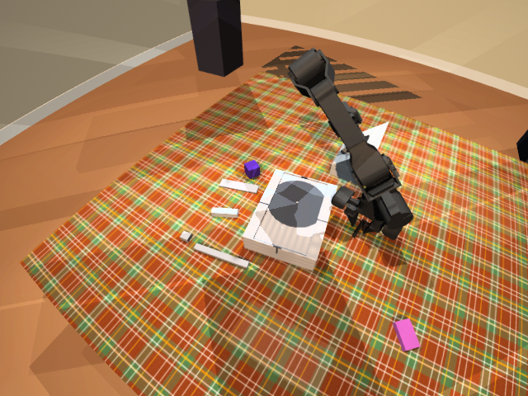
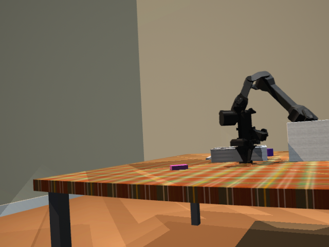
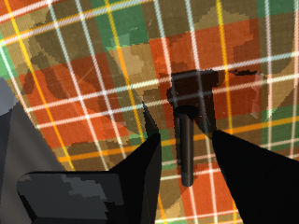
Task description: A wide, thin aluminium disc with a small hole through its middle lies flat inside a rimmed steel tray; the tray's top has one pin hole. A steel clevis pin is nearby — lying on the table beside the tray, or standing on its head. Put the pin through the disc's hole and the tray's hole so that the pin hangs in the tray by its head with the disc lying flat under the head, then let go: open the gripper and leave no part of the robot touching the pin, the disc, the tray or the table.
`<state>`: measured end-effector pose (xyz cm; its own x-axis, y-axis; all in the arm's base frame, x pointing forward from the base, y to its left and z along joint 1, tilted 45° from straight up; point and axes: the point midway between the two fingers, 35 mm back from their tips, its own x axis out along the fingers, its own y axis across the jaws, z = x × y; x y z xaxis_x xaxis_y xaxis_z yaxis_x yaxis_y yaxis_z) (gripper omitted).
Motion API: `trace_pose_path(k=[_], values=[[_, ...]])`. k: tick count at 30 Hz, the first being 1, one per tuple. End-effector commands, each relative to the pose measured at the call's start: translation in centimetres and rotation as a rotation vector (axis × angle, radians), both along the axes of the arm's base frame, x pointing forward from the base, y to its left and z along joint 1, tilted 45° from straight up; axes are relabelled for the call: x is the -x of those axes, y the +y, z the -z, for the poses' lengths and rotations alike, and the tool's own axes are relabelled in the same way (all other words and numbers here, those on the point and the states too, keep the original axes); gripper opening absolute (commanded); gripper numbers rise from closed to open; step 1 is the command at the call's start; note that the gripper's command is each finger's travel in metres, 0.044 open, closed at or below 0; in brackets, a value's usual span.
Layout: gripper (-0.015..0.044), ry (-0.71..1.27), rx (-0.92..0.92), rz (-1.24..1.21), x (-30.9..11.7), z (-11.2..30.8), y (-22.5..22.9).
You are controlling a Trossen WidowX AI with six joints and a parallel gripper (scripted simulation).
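Pin (image 1: 355,233) (image 3: 187,149) flat on tbl, btwn hand's (image 1: 360,225) (image 2: 245,161) (image 3: 187,134) fingers, which stand apart w/ gaps both sides.

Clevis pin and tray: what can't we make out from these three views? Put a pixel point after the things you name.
- Pin (image 3: 187,149), exterior: not distinguishable from the dark fingers.
- Fingertip-to-pin contact, wrist: line of sight from above leaves it unclear.
- Tray's (image 1: 260,228) (image 2: 224,155) pin hole, top: too small, disc (image 1: 294,214) over it.
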<state>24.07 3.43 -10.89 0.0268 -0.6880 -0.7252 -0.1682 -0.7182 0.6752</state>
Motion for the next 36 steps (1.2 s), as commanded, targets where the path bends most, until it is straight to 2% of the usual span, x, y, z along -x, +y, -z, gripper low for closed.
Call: trace_pose_path(k=[1,10,15,19,28,36], values=[[0.016,0.009,0.007,-0.006,0.2,0.2,-0.2],[0.016,0.009,0.007,-0.006,0.2,0.2,-0.2],[0.0029,0.009,0.007,-0.006,0.2,0.2,-0.2],[0.0002,0.009,0.007,-0.006,0.2,0.2,-0.2],[0.0,0.008,0.007,-0.006,0.2,0.2,-0.1],[0.0,0.003,0.005,-0.004,0.1,-1.5,1.4]])
